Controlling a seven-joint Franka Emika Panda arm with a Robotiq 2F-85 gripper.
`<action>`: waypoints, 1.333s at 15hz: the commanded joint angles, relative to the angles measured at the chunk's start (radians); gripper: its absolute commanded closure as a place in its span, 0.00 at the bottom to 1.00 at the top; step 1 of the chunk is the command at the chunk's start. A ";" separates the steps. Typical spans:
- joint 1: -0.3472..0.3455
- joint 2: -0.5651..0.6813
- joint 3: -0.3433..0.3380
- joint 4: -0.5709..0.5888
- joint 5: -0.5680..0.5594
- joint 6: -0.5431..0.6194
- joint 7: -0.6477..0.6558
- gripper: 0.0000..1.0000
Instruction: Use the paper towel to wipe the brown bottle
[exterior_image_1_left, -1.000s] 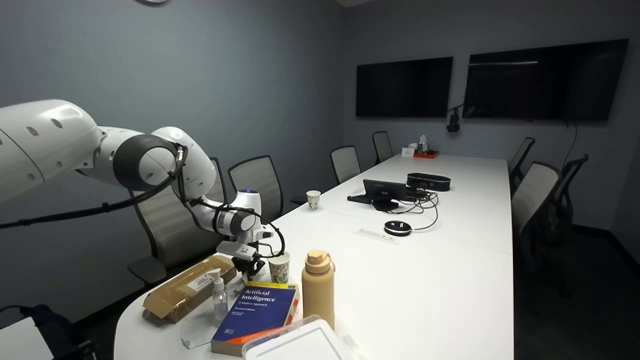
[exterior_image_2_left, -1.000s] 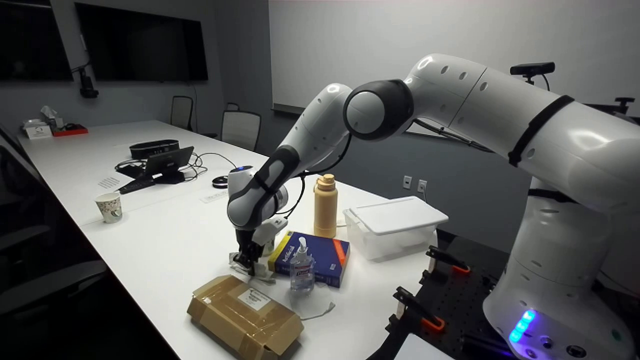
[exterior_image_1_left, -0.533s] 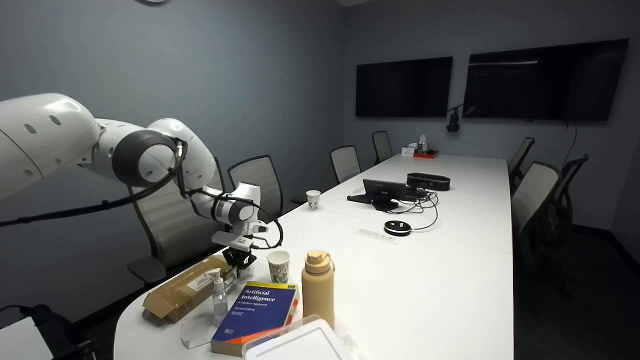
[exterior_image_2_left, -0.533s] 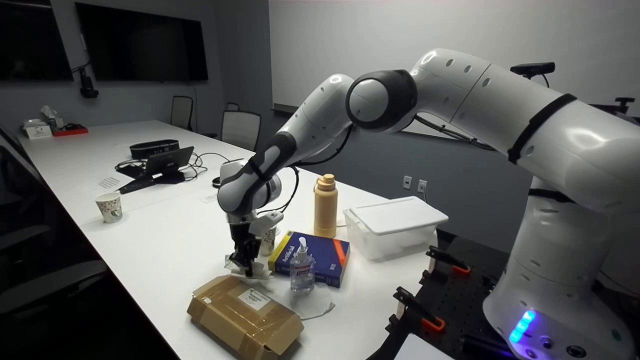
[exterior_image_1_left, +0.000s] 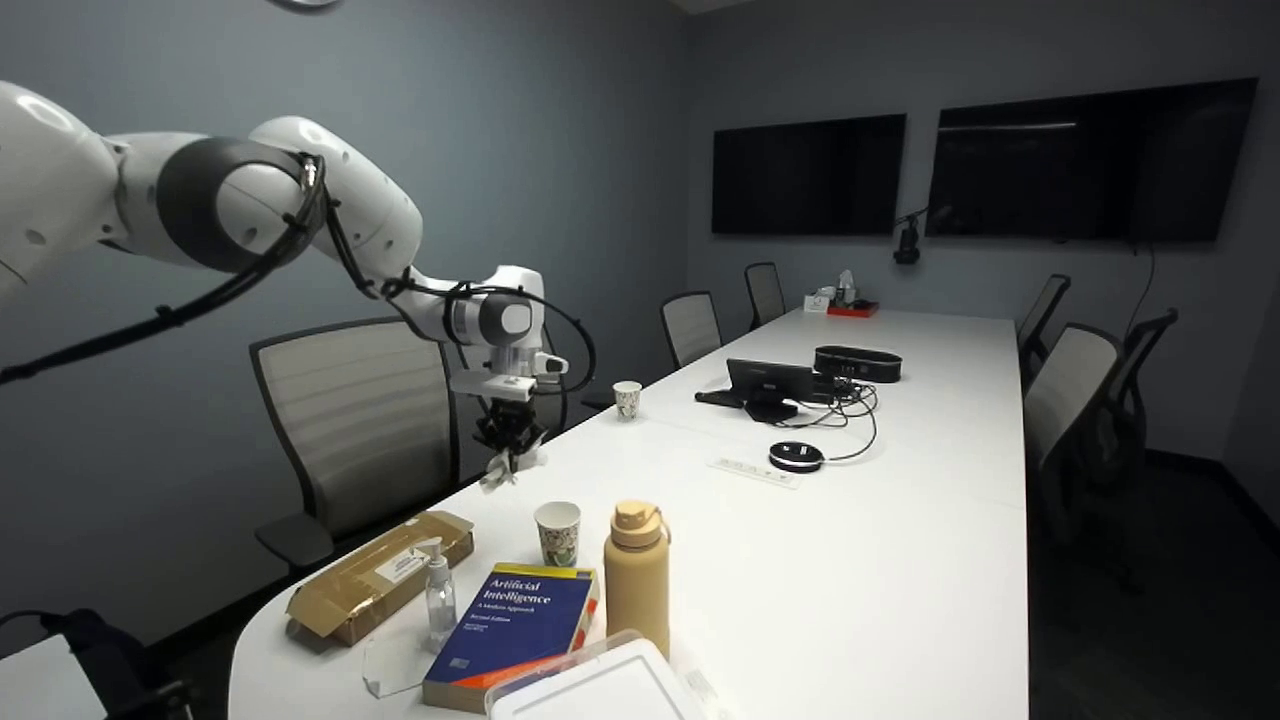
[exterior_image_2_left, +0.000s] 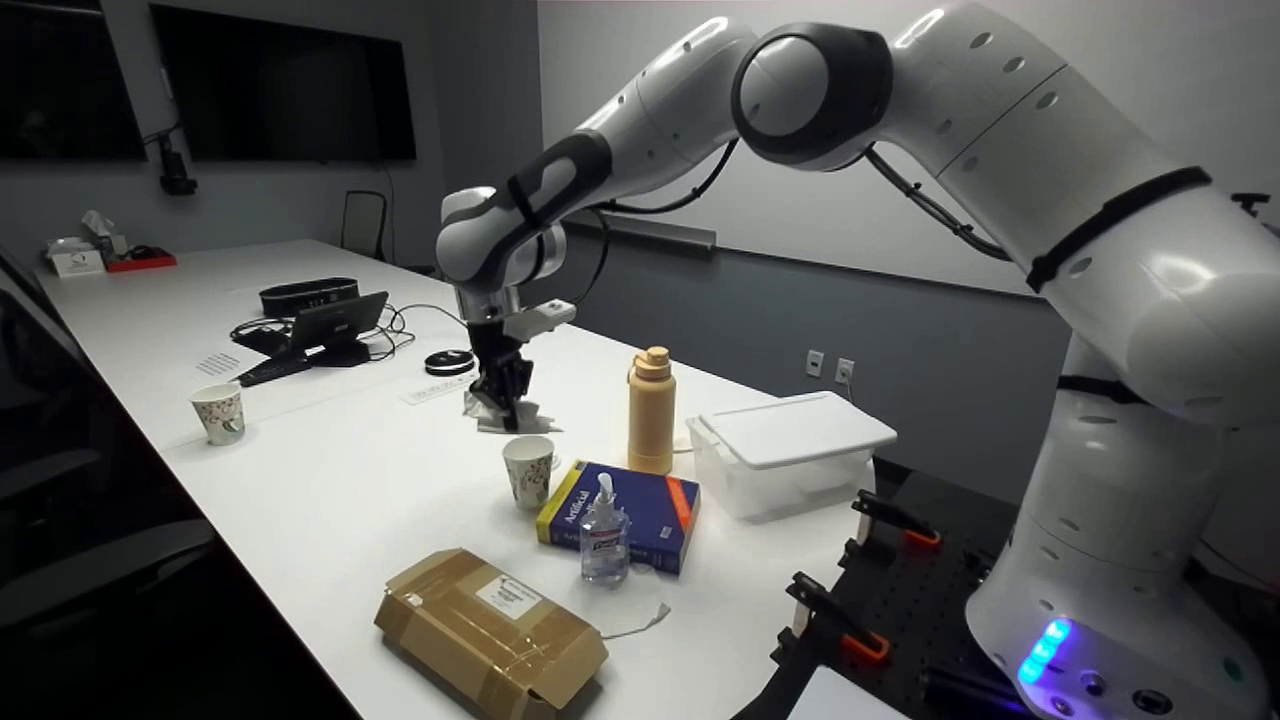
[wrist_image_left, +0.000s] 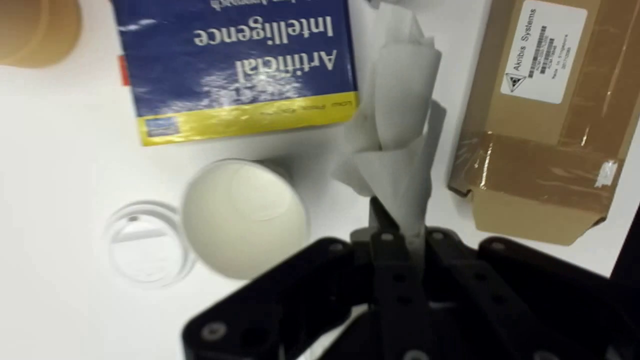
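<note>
Table (exterior_image_1_left: 840, 580): long, white, shown in both exterior views, most of the things gathered at the robot's end
Arm (exterior_image_2_left: 670, 110): white, stretched out over the table, its wrist turned downward
Tub (exterior_image_2_left: 785, 485): translucent, white lid on, near the brown bottle (exterior_image_2_left: 651, 420)
Cardboard box (exterior_image_2_left: 490, 630): taped, lying along the table's edge, a white label reading "Akribis Systems" in the wrist view
Book (exterior_image_1_left: 515, 630): blue with a yellow band, "Artificial Intelligence" on its cover, lying flat
Brown bottle: upright on the table, cap on, just beside the book; in the wrist view only part of it shows, at a corner
Gripper (wrist_image_left: 411, 239): clenched on the paper towel (wrist_image_left: 402, 100), up in the air near the patterned cup (exterior_image_2_left: 529, 475)
Paper towel: white, crumpled, hanging past the fingertips, apart from the brown bottle; it looks clear of the table, though the gap is hard to judge
Pump bottle (exterior_image_1_left: 440, 605): clear, upright, between cardboard box and book
Patterned cup: upright, open top, just beside the book's yellow band
Disc (wrist_image_left: 147, 255): round, white, just beside the patterned cup
</note>
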 joint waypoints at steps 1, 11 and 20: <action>-0.032 -0.195 -0.069 -0.186 -0.012 0.031 0.090 0.99; -0.166 -0.432 -0.261 -0.470 -0.056 0.192 0.285 0.99; -0.173 -0.433 -0.274 -0.548 -0.049 0.215 0.402 0.99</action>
